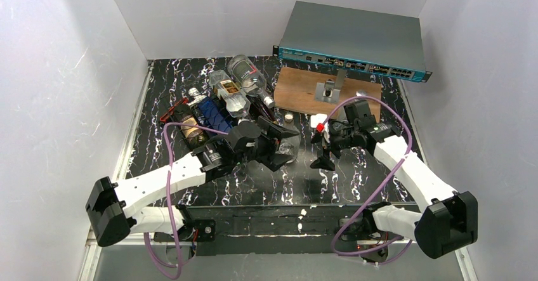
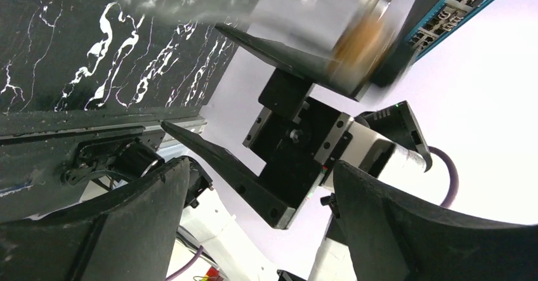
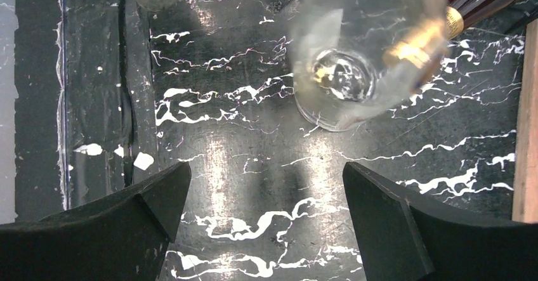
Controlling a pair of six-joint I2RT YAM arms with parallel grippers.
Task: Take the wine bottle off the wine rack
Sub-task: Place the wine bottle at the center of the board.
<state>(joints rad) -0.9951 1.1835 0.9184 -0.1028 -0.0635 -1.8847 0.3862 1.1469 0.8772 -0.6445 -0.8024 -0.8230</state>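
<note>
Clear bottle (image 3: 339, 81) stands between left tool (image 1: 285, 146) and right tool (image 1: 321, 148).

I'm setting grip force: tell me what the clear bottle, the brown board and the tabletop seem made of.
The clear bottle looks like glass: see-through, glossy, with a thick base catching light. The board looks like wood: matt brown, faint grain. The tabletop is glossy black with white veins, marble or a printed film; I cannot tell which.

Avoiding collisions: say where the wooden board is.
The wooden board lies back right in the top view, in front of the network switch, right of the bottles.
</note>
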